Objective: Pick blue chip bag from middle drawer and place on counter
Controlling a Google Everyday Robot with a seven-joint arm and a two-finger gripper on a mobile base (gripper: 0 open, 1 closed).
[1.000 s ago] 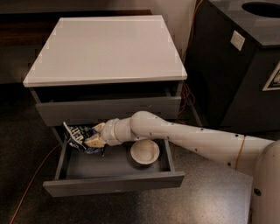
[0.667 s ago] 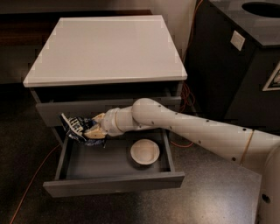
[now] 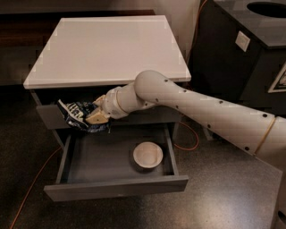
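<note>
One gripper (image 3: pixel 96 116) pinches the one blue chip bag (image 3: pixel 75 112) above the open middle drawer (image 3: pixel 117 188), which holds one bowl (image 3: pixel 148 154).

We see a round off-white bowl (image 3: pixel 148 154) sitting upright on the bottom of the open drawer (image 3: pixel 116 188), right of its middle. It lies below and to the right of the pincer (image 3: pixel 94 117), which hangs in front of the upper drawer front (image 3: pixel 47 117). At right stands a black bin (image 3: pixel 223 67), well apart from the bowl, with a round hole (image 3: pixel 267 9) in its top and a small white label (image 3: pixel 242 40) on its side. A second sign (image 3: pixel 280 79) at the edge we cannot read. An orange cable (image 3: pixel 31 190) trails over the dark speckled floor (image 3: pixel 223 197) at left; what may be the same cable loops beside the drawer at right.
</note>
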